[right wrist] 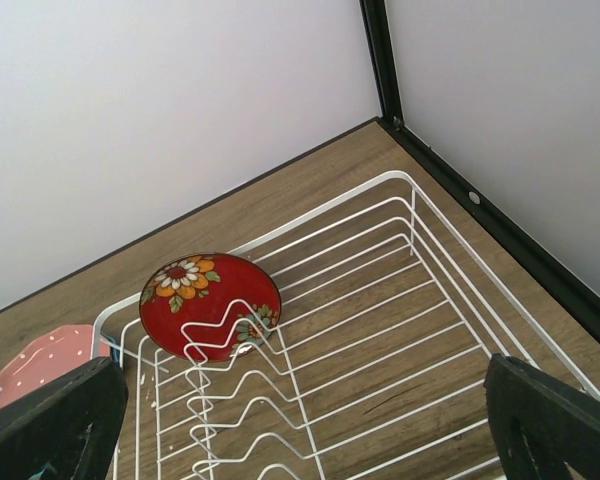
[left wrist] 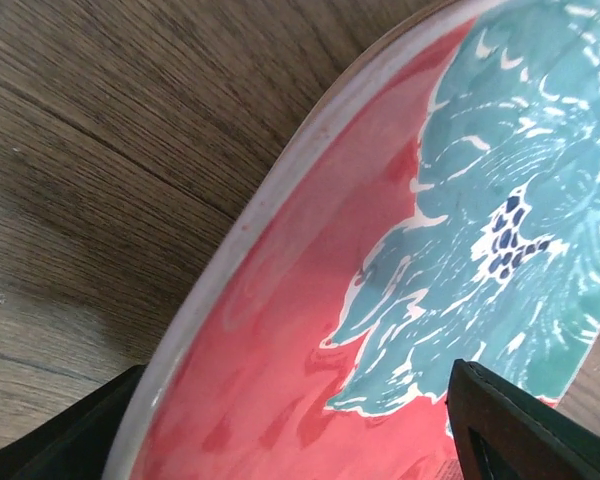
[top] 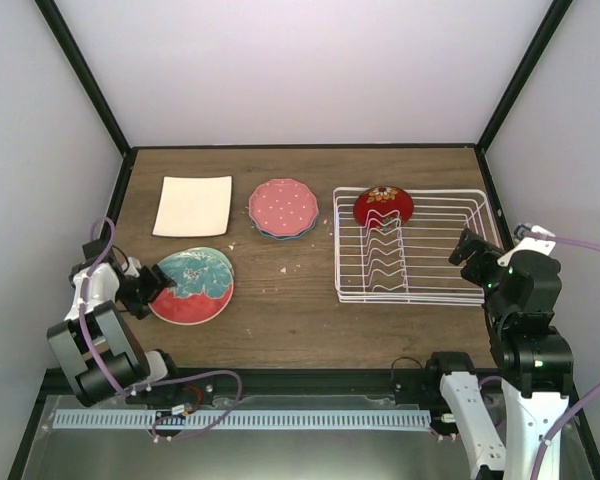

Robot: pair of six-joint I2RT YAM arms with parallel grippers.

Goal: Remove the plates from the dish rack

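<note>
- The right gripper point(top: 472, 257) hangs at the right-hand side of the dish rack point(top: 445, 240). Its fingers point(right wrist: 552, 420) are spread wide with nothing between them.
- The left gripper point(top: 148, 285) sits at the left rim of the red-and-teal plate point(top: 192, 285). Its jaws stand apart on either side of that rim and are not clamped on it. The plate is tilted, with that rim still raised off the table point(top: 300, 320).
- One plate is left in the rack: the small dark red plate point(right wrist: 210, 305) with a flower on it. It stands tilted in the far left corner, propped among the wavy dividers point(right wrist: 240, 390).
- From the right gripper, that plate lies ahead and to the left, across most of the rack. Its width runs left to right along the rack's far side, and its painted face is turned up and toward the arms.
- The right arm looks the nearer of the two. The left gripper is well apart, on the other side of the table.
- The dividers and the rack's raised wire sides lie between the fingers and the plate, so I judge the freest way in is from above.
- Outside the rack, a beige square plate point(top: 192, 205) and a pink dotted plate point(top: 283, 205), stacked on a blue one, lie near the far edge. Bare wood shows between them and the rack.
</note>
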